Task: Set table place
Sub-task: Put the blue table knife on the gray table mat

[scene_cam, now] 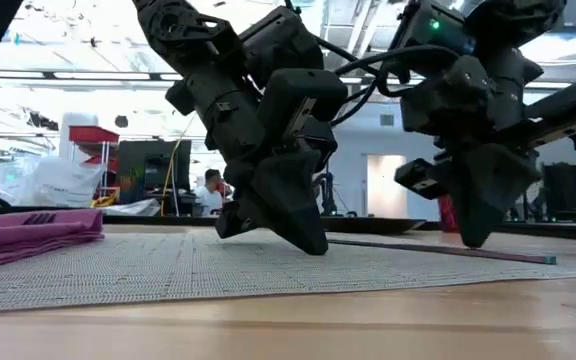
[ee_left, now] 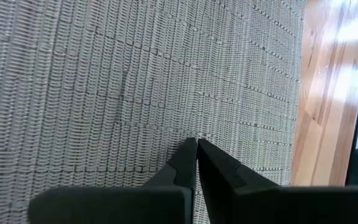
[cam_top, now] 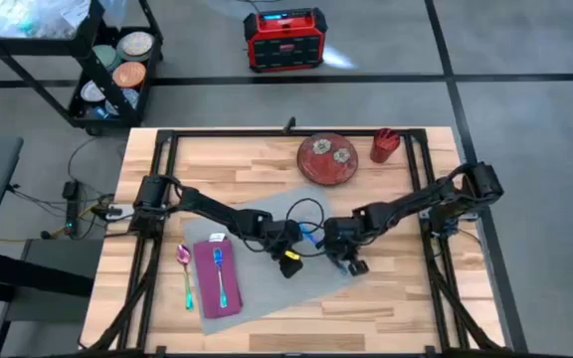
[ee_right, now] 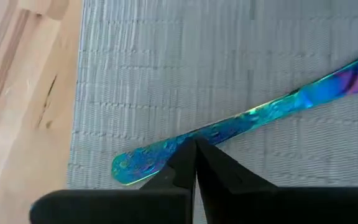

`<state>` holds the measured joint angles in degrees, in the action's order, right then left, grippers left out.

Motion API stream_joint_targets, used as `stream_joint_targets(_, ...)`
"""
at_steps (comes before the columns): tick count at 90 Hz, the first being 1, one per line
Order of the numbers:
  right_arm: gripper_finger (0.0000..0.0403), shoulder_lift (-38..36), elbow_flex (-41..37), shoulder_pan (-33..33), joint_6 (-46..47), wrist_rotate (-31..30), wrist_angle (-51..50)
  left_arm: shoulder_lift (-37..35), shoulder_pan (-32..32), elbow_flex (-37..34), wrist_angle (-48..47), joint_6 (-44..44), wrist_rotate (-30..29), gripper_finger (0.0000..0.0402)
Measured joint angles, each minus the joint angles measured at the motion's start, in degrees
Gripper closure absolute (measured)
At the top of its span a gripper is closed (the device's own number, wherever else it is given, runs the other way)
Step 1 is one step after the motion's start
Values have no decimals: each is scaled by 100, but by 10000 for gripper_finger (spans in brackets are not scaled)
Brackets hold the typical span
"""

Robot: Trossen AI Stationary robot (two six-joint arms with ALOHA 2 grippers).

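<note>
While both arms lean low over the grey placemat (cam_top: 267, 264), each set of fingers is pressed together, holding nothing.

Right fingers (ee_right: 194, 155) touch an iridescent blue utensil handle (ee_right: 241, 121) lying flat near the mat's edge; left fingers (ee_left: 196, 155) rest their tips on bare weave. The mat lies askew mid-desk (cam_top: 386, 308), with a magenta napkin (cam_top: 217, 278) at its left end and a red plate (cam_top: 327, 158) well beyond.

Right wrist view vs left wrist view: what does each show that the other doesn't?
Only the right wrist view shows an iridescent blue metal utensil handle, lying on the mat at the right gripper, whose fingers are closed. Only the left wrist view shows the left gripper, closed over bare weave. Both show the grey woven placemat and the light-wood table.
</note>
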<state>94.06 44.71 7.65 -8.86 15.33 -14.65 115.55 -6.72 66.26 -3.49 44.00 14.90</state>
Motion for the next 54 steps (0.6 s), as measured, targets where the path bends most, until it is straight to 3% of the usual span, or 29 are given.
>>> stream_joint_targets(16, 403, 0, 110, -272, -156, -2, 524, 0, 0, -2, 73, 131, -44, 402)
stream_joint_targets(42, 403, 57, 645, -858, -515, -40, 393, 0, -10, -2, 160, 474, -113, 402)
stream_joint_targets(54, 403, 419, 635, -989, -489, 322, 515, 0, -62, -2, 157, 545, -237, 402)
